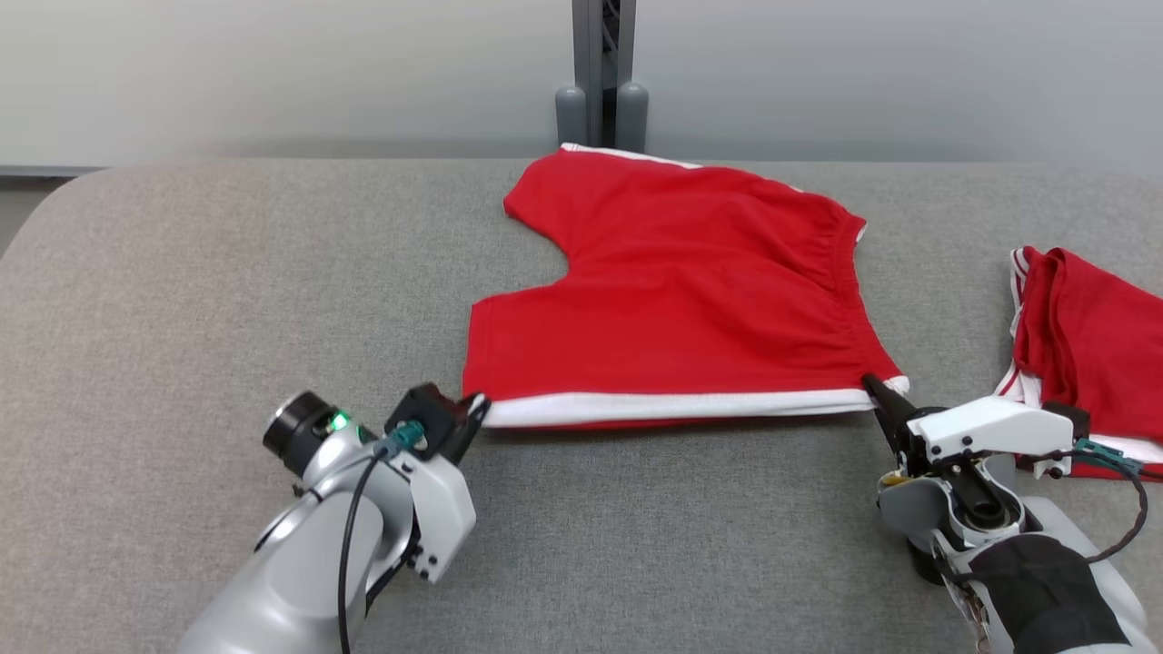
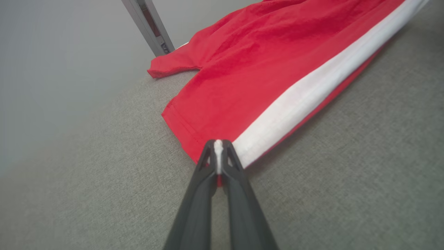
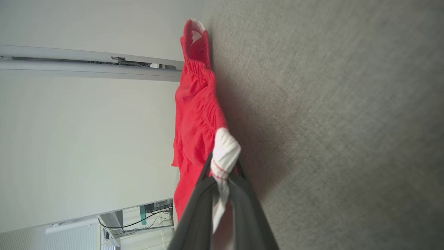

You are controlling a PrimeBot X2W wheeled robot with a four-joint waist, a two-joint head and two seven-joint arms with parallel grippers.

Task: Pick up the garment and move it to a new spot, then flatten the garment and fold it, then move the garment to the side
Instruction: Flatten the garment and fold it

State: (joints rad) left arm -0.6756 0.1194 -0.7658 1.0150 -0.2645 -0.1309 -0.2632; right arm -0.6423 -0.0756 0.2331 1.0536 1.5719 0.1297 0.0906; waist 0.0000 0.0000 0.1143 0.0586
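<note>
The left gripper (image 1: 474,411) has its two dark fingers pressed together on the near left corner of the red fabric shorts with a white side stripe (image 1: 681,291) (the stripe runs along the near edge). The shorts lie spread flat at the middle of the grey woven-fabric table (image 1: 182,318). At the stripe's right end, by the gathered waistband, the right gripper (image 1: 877,389) pinches the white cloth. Farther right lies a bunched second red garment with white trim (image 1: 1090,345).

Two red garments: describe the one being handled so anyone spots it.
Find the middle of the grey table. The red shorts lie spread flat, left gripper and right gripper pinching their white-striped near edge; the other red garment sits bunched at the right.
</note>
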